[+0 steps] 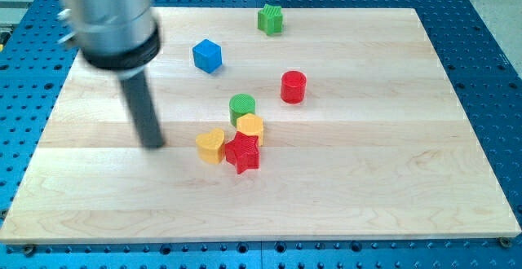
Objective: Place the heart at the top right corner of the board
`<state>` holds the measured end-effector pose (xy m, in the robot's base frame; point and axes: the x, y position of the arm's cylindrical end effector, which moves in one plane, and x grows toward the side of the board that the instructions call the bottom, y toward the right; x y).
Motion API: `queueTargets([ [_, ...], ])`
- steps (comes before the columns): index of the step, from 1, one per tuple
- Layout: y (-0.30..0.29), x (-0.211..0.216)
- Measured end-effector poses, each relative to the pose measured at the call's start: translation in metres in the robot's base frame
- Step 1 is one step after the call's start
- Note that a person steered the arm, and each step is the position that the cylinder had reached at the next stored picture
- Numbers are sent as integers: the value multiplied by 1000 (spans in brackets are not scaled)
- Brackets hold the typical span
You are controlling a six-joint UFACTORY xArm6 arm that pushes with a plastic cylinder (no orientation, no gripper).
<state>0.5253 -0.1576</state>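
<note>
The yellow heart (210,146) lies near the board's middle, touching a red star (243,153) on its right. A yellow hexagon (250,127) and a green cylinder (242,106) sit just above them in a tight cluster. My tip (152,144) rests on the board to the left of the heart, with a gap of about a block's width between them. The rod rises toward the view's top left.
A blue cube (207,55) sits at upper middle-left, a red cylinder (293,86) right of centre, and a green star (271,19) near the top edge. The wooden board (391,179) lies on a blue perforated table. A metal mount shows at the top.
</note>
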Motion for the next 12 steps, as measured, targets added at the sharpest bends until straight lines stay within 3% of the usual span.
queueTargets([
  [1, 41, 34],
  [2, 80, 20],
  [6, 149, -132],
  [7, 140, -110],
  [8, 105, -127],
  [10, 210, -177],
  [12, 124, -126],
])
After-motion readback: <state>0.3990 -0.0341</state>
